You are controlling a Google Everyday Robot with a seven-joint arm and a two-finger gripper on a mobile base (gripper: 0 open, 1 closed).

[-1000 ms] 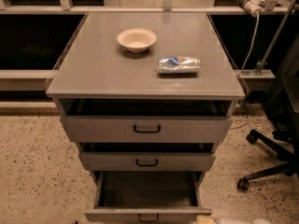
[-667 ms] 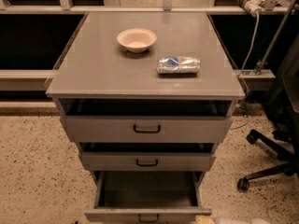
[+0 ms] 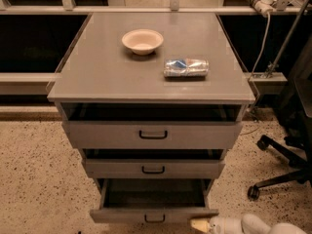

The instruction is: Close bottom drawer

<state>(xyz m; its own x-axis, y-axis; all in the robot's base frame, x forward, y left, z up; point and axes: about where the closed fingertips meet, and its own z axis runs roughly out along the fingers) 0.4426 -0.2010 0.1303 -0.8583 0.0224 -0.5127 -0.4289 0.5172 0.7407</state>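
The grey cabinet has three drawers, all pulled out somewhat. The bottom drawer sticks out the farthest, and its dark inside looks empty. Its shallow grey front carries a small black loop handle. My gripper, white with a yellowish tip, lies at the bottom edge of the camera view. It points left at the right end of the bottom drawer front, close to it or touching it.
A cream bowl and a crushed silver can sit on the cabinet top. A black office chair base stands on the speckled floor at the right. A cable hangs at the back right.
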